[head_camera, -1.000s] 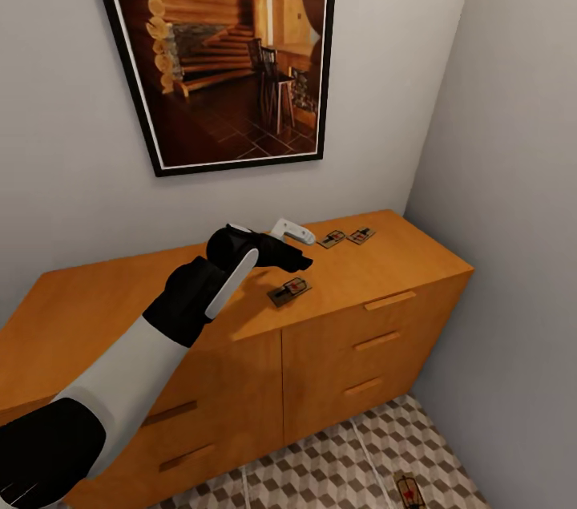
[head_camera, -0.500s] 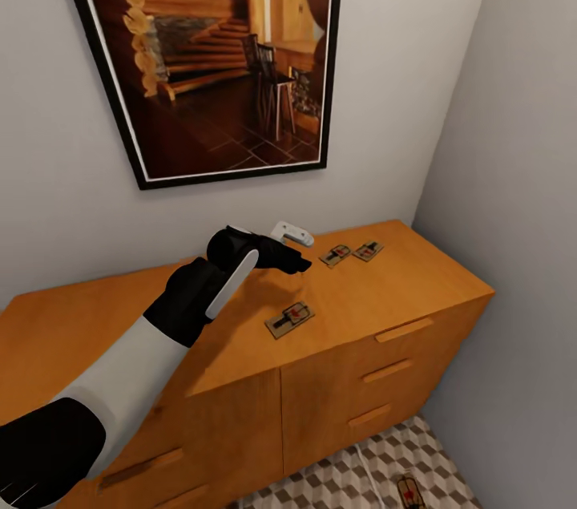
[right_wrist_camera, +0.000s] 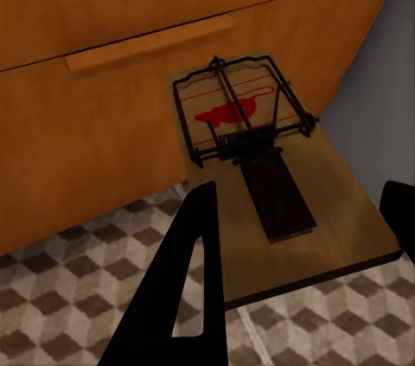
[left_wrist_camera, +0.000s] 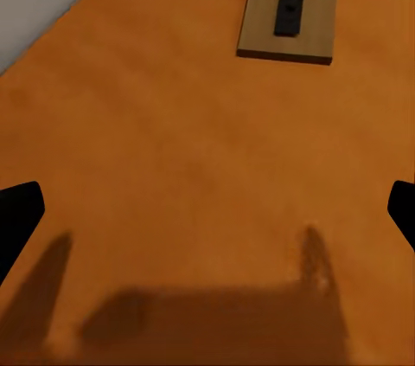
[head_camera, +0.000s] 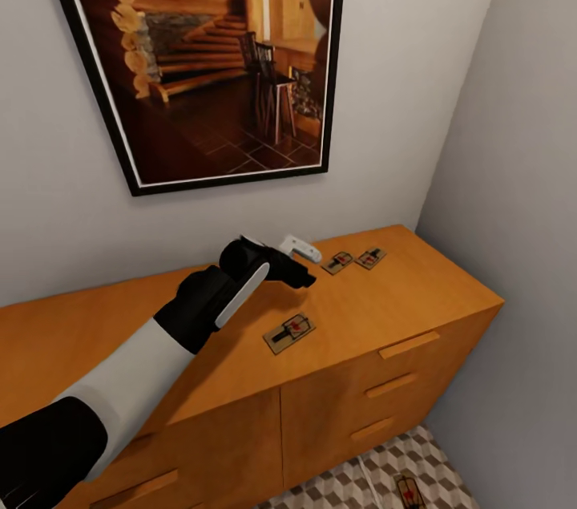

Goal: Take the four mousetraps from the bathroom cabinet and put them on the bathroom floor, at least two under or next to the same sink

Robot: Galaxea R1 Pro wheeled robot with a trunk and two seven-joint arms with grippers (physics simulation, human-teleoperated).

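Three mousetraps lie on the orange-brown cabinet [head_camera: 401,309]: one near the front [head_camera: 288,331] and two side by side at the back, one [head_camera: 338,261] beside the other [head_camera: 370,257]. My left gripper [head_camera: 303,275] hovers over the top between them, open and holding nothing. In the left wrist view its black fingertips [left_wrist_camera: 17,215] stand wide apart and a mousetrap [left_wrist_camera: 290,16] lies ahead on the cabinet top [left_wrist_camera: 173,124]. My right gripper [right_wrist_camera: 298,197] is shut on the fourth mousetrap [right_wrist_camera: 268,176], low before a drawer front [right_wrist_camera: 104,124] above the cube-pattern floor [right_wrist_camera: 69,297]. That trap [head_camera: 409,490] also shows in the head view.
A large framed picture [head_camera: 216,52] hangs on the wall behind the cabinet. A grey side wall [head_camera: 513,212] closes the corner at the right, leaving a narrow strip of tiled floor [head_camera: 353,485]. Bar handles [head_camera: 409,345] stick out of the drawer fronts.
The head camera has moved closer to the cabinet, so the whole picture has shifted. The left gripper stays open over the cabinet top, slightly farther forward. The traps have not moved.
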